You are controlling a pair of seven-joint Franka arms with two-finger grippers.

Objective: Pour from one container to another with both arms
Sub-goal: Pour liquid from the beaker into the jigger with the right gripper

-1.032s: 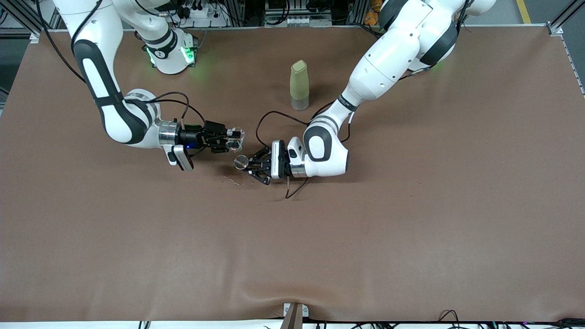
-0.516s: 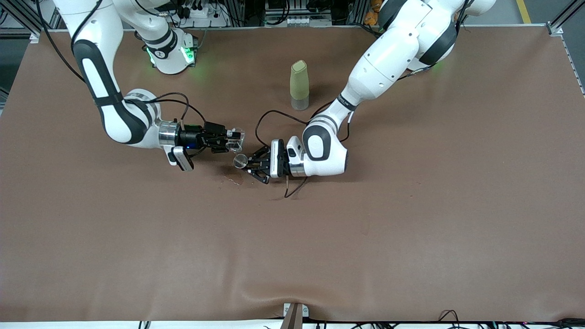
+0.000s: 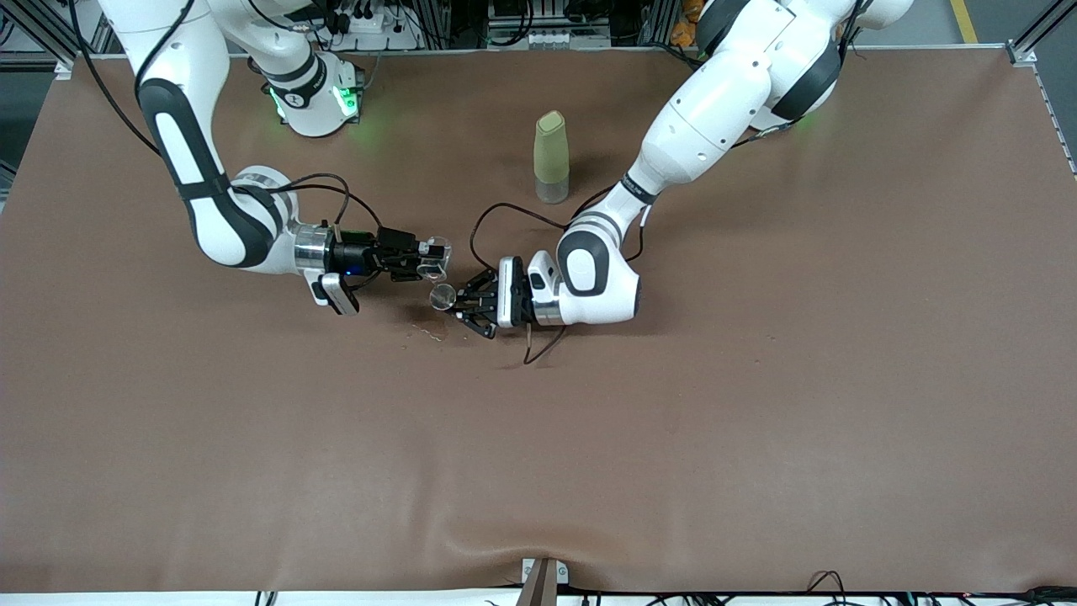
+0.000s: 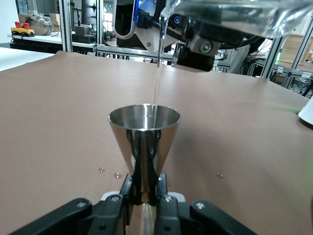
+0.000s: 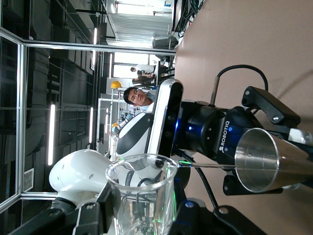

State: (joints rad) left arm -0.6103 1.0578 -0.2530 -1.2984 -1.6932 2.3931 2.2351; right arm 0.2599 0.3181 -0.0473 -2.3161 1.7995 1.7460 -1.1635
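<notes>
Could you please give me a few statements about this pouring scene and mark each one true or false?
1. The left claw grips a metal measuring cup. True.
2. The right claw holds a tilted clear glass. True.
3. The glass hangs idle, with nothing leaving it. False: a thin stream of liquid runs from it into the measuring cup.
4. The green bottle lies on its side. False: it stands upright on the table, farther from the front camera than the claws.
5. A few drops lie on the table near the measuring cup. True.
</notes>
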